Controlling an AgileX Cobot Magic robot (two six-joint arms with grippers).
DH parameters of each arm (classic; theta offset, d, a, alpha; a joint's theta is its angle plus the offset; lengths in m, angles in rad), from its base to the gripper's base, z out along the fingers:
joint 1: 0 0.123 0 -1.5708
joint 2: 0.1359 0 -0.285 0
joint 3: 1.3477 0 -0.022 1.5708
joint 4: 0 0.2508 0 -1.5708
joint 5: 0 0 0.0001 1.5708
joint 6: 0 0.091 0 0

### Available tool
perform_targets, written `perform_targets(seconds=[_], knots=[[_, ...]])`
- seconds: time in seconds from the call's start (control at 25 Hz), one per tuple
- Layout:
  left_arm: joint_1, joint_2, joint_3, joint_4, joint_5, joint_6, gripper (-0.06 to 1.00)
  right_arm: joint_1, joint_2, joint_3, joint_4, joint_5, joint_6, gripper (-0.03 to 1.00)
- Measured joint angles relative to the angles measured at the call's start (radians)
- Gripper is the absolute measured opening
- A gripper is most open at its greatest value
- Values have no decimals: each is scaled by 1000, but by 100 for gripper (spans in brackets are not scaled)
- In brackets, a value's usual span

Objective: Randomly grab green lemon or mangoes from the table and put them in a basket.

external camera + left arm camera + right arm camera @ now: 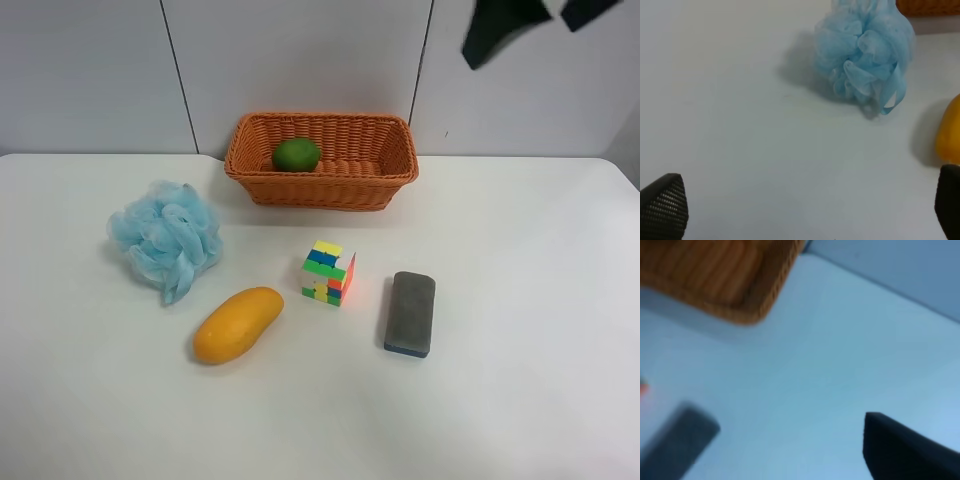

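The green lemon point(296, 154) lies inside the orange-brown wicker basket point(398, 172) at the back of the white table point(520, 400). The orange-yellow mango point(238, 324) lies on the table in front of the basket, toward the exterior high view's left. My right gripper point(530, 32) hangs high at that view's top right, open and empty, clear of the basket. The right wrist view shows one finger point(907, 452) and the basket's corner point(747, 305). My left gripper point(805, 207) is open and empty well above the table, with the mango's edge point(950, 135) beside one fingertip point(949, 202).
A blue mesh bath sponge point(165, 238) sits to the left of the mango in the exterior high view, and shows in the left wrist view point(865, 55). A colourful puzzle cube point(329, 272) and a grey eraser block point(410, 313) lie to the mango's right.
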Motion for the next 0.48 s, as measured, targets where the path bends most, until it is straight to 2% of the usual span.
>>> perform_targets(seconds=[0.24,0.48], knots=[[0,0,0,0,0,0,99,0,-439,416,0,4,7,99],[0,0,0,0,0,0,99,0,-859,703,6,8,7,99]])
